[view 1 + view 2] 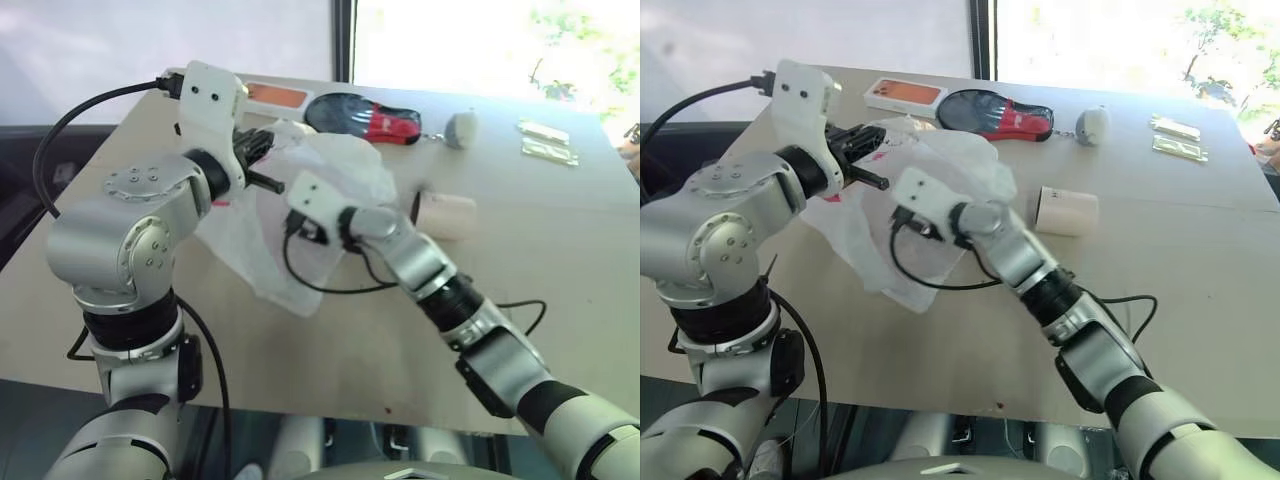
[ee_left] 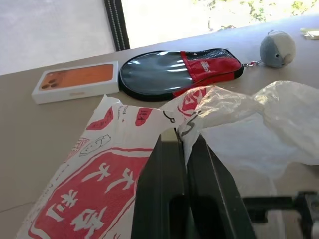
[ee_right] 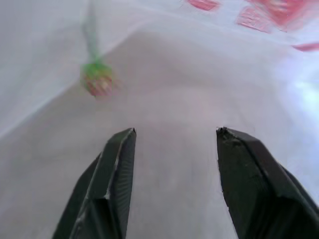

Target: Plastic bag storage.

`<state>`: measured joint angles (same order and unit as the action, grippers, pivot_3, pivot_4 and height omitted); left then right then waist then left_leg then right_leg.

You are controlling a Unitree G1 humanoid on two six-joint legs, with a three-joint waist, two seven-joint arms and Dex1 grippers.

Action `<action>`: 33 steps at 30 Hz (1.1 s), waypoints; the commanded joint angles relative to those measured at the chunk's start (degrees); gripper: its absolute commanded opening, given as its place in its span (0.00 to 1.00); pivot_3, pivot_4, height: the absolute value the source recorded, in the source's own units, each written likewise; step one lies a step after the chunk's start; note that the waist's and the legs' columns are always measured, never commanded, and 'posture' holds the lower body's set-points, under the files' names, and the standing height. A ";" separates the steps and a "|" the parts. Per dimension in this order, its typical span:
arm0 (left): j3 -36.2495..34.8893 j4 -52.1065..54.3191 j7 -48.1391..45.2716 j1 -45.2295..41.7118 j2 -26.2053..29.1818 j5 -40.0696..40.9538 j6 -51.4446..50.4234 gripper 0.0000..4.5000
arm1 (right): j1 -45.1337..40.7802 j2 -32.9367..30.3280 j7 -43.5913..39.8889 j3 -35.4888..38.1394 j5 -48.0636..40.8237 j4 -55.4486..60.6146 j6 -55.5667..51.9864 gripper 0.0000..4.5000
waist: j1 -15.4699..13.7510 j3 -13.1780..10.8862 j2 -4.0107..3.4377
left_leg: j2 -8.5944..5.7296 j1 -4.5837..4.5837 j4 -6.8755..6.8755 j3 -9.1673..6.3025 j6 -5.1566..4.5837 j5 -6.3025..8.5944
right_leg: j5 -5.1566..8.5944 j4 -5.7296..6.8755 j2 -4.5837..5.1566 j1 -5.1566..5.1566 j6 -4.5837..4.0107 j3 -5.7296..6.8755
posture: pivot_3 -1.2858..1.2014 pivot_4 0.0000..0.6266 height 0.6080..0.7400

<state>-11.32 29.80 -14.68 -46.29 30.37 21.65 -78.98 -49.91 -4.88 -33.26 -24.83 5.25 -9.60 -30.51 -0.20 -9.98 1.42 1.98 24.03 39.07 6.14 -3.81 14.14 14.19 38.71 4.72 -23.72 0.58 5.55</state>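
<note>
So the left tool (image 2: pixel 182 144) is clamped tight on a pinch of the bag (image 1: pixel 330 165), holding it up off the surface (image 1: pixel 560 300) in the upper-middle of the head view. The bag hangs down and drapes toward the centre, its lower edge lying on the surface. You can see the red printed patches right by the left fingers (image 2: pixel 159 189) in the wrist shot.

The right tool (image 3: pixel 174 132) has its two fingers spread apart with nothing between them, pointed straight at the white plastic, which sits close in front. In the head view it's pushed up against the hanging bag near the middle of the frame.

Other stuff on the surface: a beige cup (image 1: pixel 447 215) lying on its side right of the bag, an orange phone box (image 2: pixel 77 82), a black-and-red pouch (image 2: pixel 174 72) and a small grey plush (image 2: pixel 277 49) along the top.
</note>
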 commanded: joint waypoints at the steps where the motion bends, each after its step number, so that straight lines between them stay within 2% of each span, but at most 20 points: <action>1: -0.74 0.73 0.99 -0.34 0.30 -0.63 0.24 0.00 | 4.41 -7.46 -5.45 5.63 -4.04 16.62 -5.81 0.52 | -0.11 0.00 0.00 | 0.00 0.01 0.00 -0.04 0.00 0.00 | 0.00 -0.02 0.06 0.01 0.00 0.02 | 0.52 0.24 1.00; 5: -0.85 -1.68 2.98 -0.69 -0.31 -2.13 0.67 0.00 | 10.95 -19.54 -11.18 8.87 -7.17 33.81 -10.81 0.52 | 0.43 -0.03 -0.06 | 0.16 -0.04 -0.06 -0.08 0.06 -0.03 | 0.03 0.02 -0.19 -0.02 -0.05 -0.02 | 0.52 0.24 1.00; 8: -0.02 -3.45 4.03 -1.08 -0.70 -3.27 1.88 0.00 | 13.17 -26.74 -9.24 7.73 -1.86 37.18 -11.97 0.52 | 1.09 -0.04 -0.06 | 0.22 -0.16 -0.15 -0.02 0.15 -0.09 | 0.06 0.08 -0.27 -0.03 -0.08 -0.11 | 0.52 0.24 1.00; 10: 0.69 -4.17 4.45 -1.23 -0.88 -3.77 2.61 0.00 | 12.20 -26.20 -4.70 8.10 0.42 36.42 -16.39 0.52 | 1.28 -0.04 -0.06 | 0.24 -0.24 -0.16 0.05 0.19 -0.11 | 0.06 0.12 -0.27 -0.03 -0.07 -0.17 | 0.52 0.24 1.00; 15: 2.02 -4.60 4.39 -1.56 -0.97 -4.19 3.91 0.00 | 7.26 -19.14 7.24 5.70 7.68 26.54 -20.16 0.52 | 1.09 -0.04 -0.06 | 0.31 -0.26 -0.16 0.07 0.29 -0.18 | 0.06 0.21 -0.30 -0.06 -0.08 -0.18 | 0.52 0.24 1.00; 19: 2.27 -4.78 4.17 -1.78 -0.84 -4.21 4.36 0.00 | 3.87 -15.58 9.85 2.30 10.70 18.93 -20.05 0.52 | 0.95 -0.04 -0.06 | 0.26 -0.19 -0.16 0.06 0.28 -0.18 | 0.05 0.16 -0.26 -0.07 -0.09 -0.18 | 0.52 0.24 1.00; 22: 2.60 -3.90 3.86 -1.60 -0.70 -4.01 4.66 0.00 | 2.99 -20.02 7.86 -4.07 16.26 17.22 -19.48 0.52 | 0.66 -0.04 -0.06 | 0.20 -0.14 -0.19 0.03 0.27 -0.17 | 0.05 0.10 -0.22 -0.07 -0.09 -0.13 | 0.52 0.24 1.00; 24: 2.81 -3.29 3.64 -1.41 -0.65 -3.89 4.76 0.00 | 3.60 -23.37 6.39 -5.53 18.42 19.28 -20.55 0.52 | 0.67 -0.06 -0.05 | 0.14 -0.11 -0.23 0.01 0.23 -0.15 | 0.05 0.02 -0.16 -0.07 -0.09 -0.10 | 0.52 0.24 1.00; 29: 3.21 -2.99 3.46 -0.72 -0.56 -4.08 5.48 0.00 | 7.17 -31.27 2.38 -5.59 21.96 26.54 -24.17 0.52 | 0.80 -0.06 -0.05 | 0.17 -0.08 -0.33 -0.03 0.24 -0.15 | 0.06 -0.08 -0.20 -0.08 -0.08 -0.08 | 0.52 0.24 1.00; 33: 3.43 -3.13 3.49 -0.45 -0.75 -4.11 6.08 0.00 | 9.79 -34.04 1.56 -4.66 23.82 28.67 -26.12 0.52 | 1.02 -0.06 -0.05 | 0.21 -0.12 -0.38 0.00 0.25 -0.16 | 0.07 -0.10 -0.23 -0.08 -0.08 -0.12 | 0.52 0.24 1.00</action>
<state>-7.76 24.44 -11.12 -46.61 29.23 18.05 -74.44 -40.29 -38.02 -31.43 -31.38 27.18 16.44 -55.99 0.82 -10.05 1.38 2.19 23.90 38.70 6.15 -3.56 13.98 14.25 38.61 4.49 -23.79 0.50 5.42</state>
